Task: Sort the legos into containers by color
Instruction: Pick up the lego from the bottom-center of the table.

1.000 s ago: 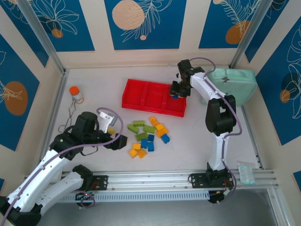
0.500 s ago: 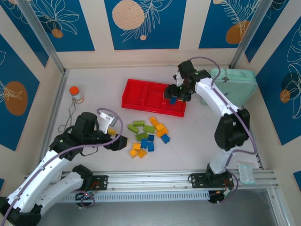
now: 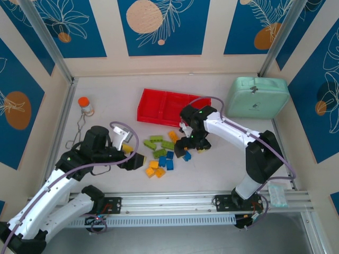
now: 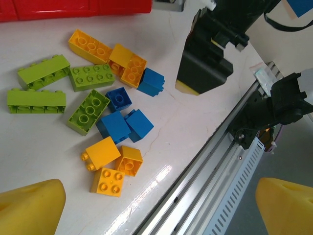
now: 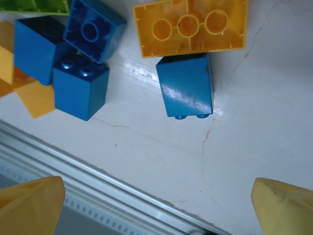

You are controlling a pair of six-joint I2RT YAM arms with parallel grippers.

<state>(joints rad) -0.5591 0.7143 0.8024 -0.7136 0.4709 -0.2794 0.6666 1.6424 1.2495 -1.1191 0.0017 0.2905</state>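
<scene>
The red tray [image 3: 159, 117] lies on the white counter [image 3: 222, 164], its right end partly hidden behind the right arm [image 3: 233, 131]. The legos [image 3: 165, 152] sit loose in a cluster just in front of the tray, with green, orange and blue mixed together. The right hand [image 3: 186, 144] hovers over the cluster's right edge, in front of the tray's right end. Its fingers are spread wide and hold nothing. Its wrist view looks down on a blue brick [image 5: 186, 85] lying on its side against an orange brick [image 5: 190, 25]. The left hand [image 3: 135, 159] is in front of the tray's left end, beside the cluster, also wide open and empty.
</scene>
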